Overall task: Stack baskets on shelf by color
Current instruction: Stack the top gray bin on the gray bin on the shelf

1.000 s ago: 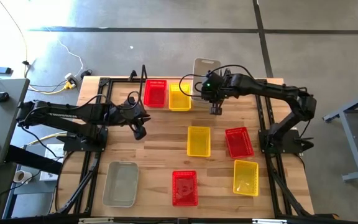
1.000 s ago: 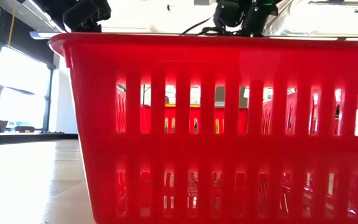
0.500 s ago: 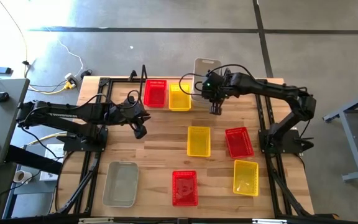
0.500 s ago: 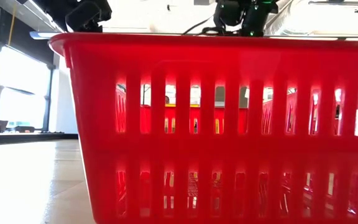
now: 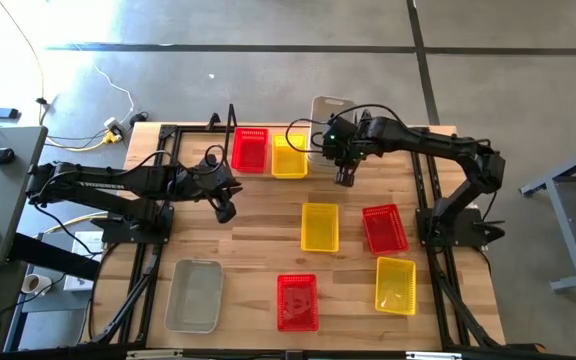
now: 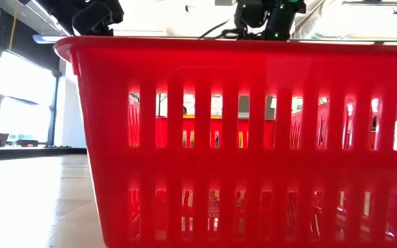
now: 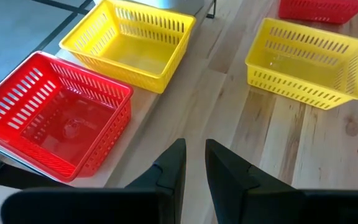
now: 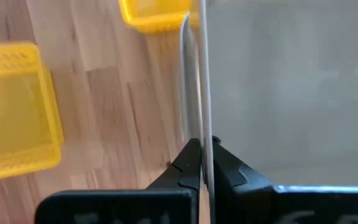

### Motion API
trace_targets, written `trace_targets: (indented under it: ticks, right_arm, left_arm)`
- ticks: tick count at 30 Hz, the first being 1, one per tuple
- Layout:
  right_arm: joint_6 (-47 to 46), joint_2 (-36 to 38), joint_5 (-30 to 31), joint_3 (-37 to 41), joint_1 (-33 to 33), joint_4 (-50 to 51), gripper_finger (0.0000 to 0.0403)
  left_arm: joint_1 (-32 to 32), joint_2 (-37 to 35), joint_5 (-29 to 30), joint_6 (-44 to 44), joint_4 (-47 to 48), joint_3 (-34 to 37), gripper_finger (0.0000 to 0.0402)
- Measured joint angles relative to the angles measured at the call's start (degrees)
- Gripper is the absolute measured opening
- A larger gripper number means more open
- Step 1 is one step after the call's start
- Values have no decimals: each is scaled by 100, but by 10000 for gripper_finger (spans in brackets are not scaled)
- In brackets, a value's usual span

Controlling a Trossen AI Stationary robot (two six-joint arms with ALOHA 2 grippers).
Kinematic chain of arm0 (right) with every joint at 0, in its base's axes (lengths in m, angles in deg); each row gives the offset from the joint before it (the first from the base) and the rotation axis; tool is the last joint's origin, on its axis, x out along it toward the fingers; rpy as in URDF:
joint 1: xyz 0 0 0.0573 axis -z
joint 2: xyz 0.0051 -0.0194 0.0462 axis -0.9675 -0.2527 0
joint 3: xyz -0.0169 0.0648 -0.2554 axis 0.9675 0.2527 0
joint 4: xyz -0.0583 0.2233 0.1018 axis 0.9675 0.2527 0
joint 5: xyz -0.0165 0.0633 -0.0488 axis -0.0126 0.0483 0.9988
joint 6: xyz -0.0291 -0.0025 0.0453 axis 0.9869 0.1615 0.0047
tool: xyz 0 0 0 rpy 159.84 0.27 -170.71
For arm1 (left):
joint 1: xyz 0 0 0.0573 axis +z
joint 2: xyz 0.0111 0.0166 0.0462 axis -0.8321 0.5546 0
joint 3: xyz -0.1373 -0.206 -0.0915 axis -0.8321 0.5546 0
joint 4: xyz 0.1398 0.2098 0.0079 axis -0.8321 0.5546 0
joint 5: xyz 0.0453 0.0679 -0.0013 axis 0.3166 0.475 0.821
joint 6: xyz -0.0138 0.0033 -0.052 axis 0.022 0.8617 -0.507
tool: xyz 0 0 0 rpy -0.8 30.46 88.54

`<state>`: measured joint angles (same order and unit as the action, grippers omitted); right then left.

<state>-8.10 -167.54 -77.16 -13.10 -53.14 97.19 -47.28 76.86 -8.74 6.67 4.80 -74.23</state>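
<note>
A red basket [image 5: 250, 150] and a yellow basket [image 5: 288, 157] sit side by side on the black wire shelf [image 5: 230, 125] at the table's far edge. My right gripper [image 5: 345, 176] is by the shelf's right end, shut on a grey-white basket [image 5: 330, 118]. My left gripper [image 5: 225, 212] hovers over bare wood near the shelf's left part. Its fingers [image 7: 194, 163] stand a narrow gap apart and hold nothing. In the left wrist view the shelf's red basket [image 7: 55, 121] and yellow basket [image 7: 135, 43] lie ahead. My right gripper pinches a thin wall of the grey-white basket [image 8: 199, 124] between its two fingers, one finger on each side. The wall shows edge-on and runs away from the fingertips. In the high view the fingers are at the basket's near end [image 5: 336, 155], and the basket is lifted off the table.
On the table stand a yellow basket [image 5: 319, 226], a red one [image 5: 384, 228], a yellow one [image 5: 395, 285], a red one [image 5: 297, 301] that fills the low view [image 6: 253, 138], and a grey-white one [image 5: 194, 295]. Bare wood lies between the shelf and these.
My right gripper has moved a little to the left with the grey-white basket still in its fingers. The left arm has kept still.
</note>
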Motion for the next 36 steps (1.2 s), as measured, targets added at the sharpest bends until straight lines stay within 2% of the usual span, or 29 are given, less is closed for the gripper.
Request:
trace_targets:
  ticks: [3, 13, 27, 36]
  right_arm:
    - [-16, -127, 149, 2, -54, 40, 0]
    - [-310, -114, 94, -69, -53, 93, 0]
    - [-354, -115, -172, -81, -34, 94, 0]
    - [-435, -115, -5, -81, -36, 103, 1]
  left_arm:
    - [0, -2, 1, 0, -1, 0, 53]
    - [0, 1, 0, 2, 27, 0, 53]
    - [0, -2, 1, 2, 83, 0, 53]
    - [0, 1, 1, 2, 83, 0, 53]
